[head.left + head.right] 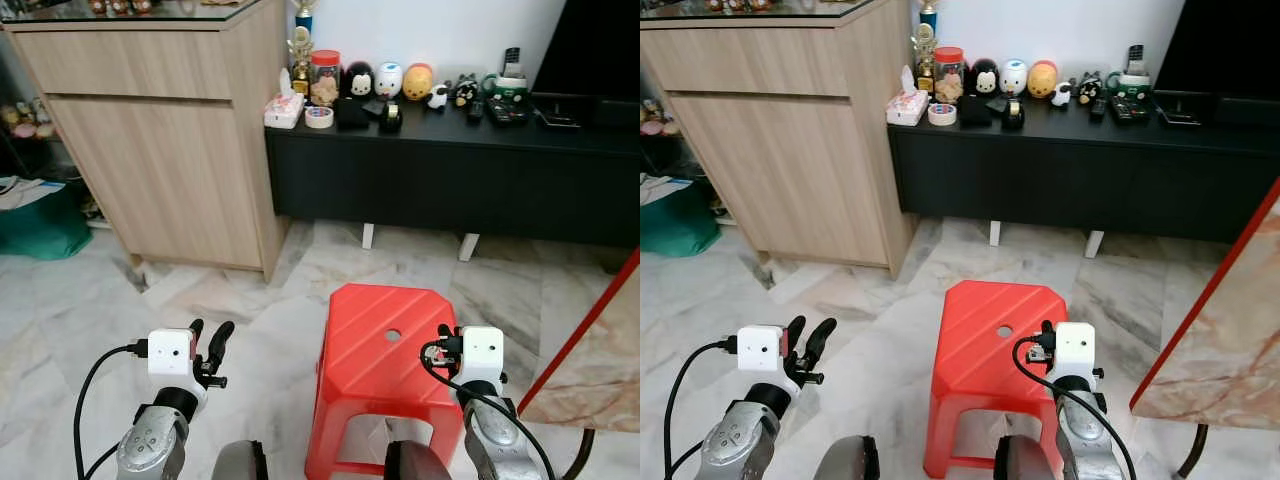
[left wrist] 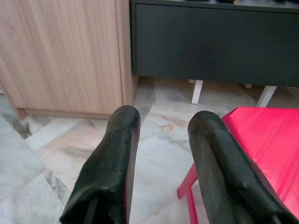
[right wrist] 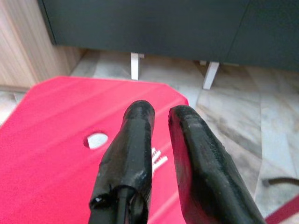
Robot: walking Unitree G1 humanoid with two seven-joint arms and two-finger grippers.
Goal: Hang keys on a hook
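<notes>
left gripper (image 2: 161, 154): jaws spread, nothing between them; through the gap only marble floor (image 1: 250, 300); hovers low over the floor, just left of the red stool (image 1: 385, 345)
right gripper (image 3: 161, 140): jaws nearly together with a thin gap, nothing pinched; hovers over the stool's seat, close to its right edge; the seat's round hole (image 3: 96, 140) is just beside the fingertips
keys: none in either pair of jaws; they lie on the stool's seat, seen through the gap between the right gripper's fingers
hook: none made out anywhere ahead of the jaws
ahead of left jaws: wooden cabinet (image 1: 160, 150), standing on the floor, well apart from the fingertips
ahead of right jaws: black table (image 1: 450, 175), low, on white legs, past the stool; its top carries a tissue box (image 1: 283, 111), a roll of tape (image 1: 319, 117), a red-lidded jar (image 1: 325, 75), small figurines (image 1: 389, 80) and remotes (image 1: 507, 110)
far right of right jaws: marble-patterned slab with red edge (image 1: 590, 350), near the right arm
progress: judged as not started; keys not in hand, hook not located
left to do: grasp keys; find hook; carry over; hang; release
next move, judgement: likely grasp the keys on the stool first
</notes>
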